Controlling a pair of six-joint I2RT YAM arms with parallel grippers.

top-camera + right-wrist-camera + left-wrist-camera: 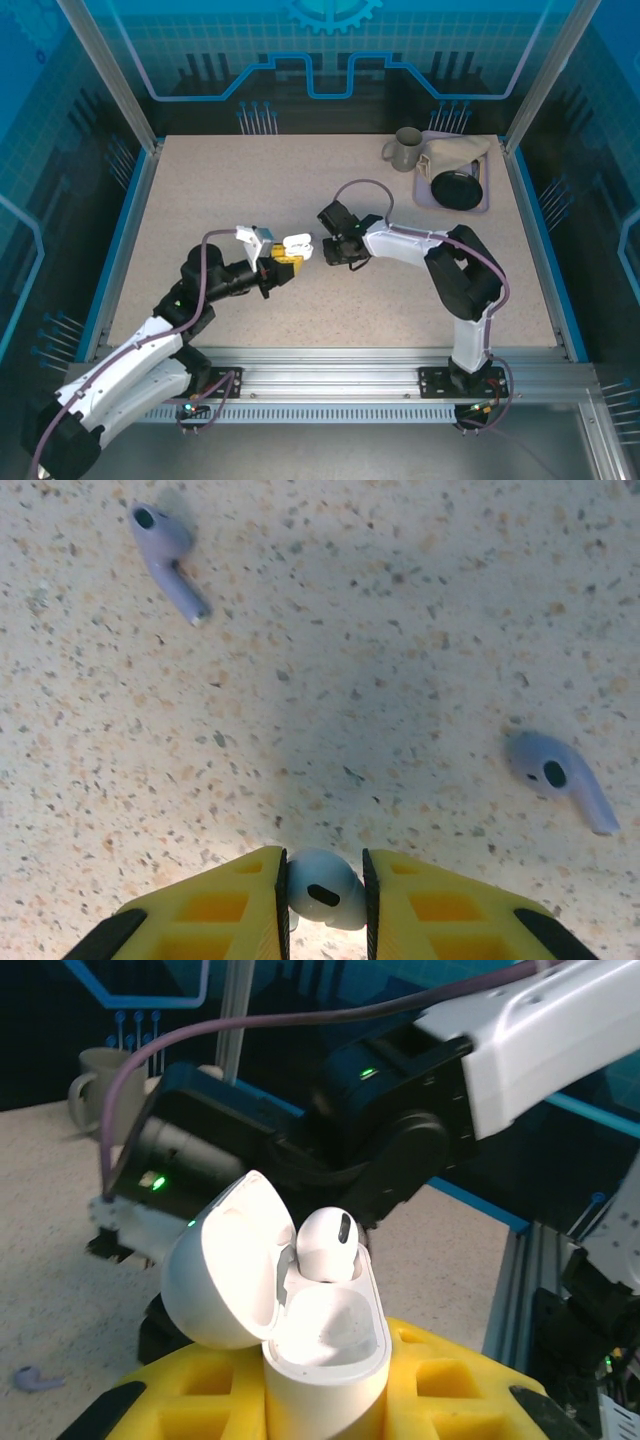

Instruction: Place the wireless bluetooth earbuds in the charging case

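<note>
Clamps open charging case (330, 1335) in left gripper (325, 1400), with one white earbud (325, 1245) seated; pinches second white earbud (322, 888) in right gripper (322, 902) beside case; leaves two lavender earbuds (168, 555) (560, 778) out.

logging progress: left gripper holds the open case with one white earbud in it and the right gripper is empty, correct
Wrong on the right gripper: the right wrist view shows it shut on a second white earbud. The left gripper does hold the open case.

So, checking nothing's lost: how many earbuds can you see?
4. Two lavender earbuds lie apart on the table; one white earbud sits in the open charging case; another white earbud is pinched in the right tool.
</note>
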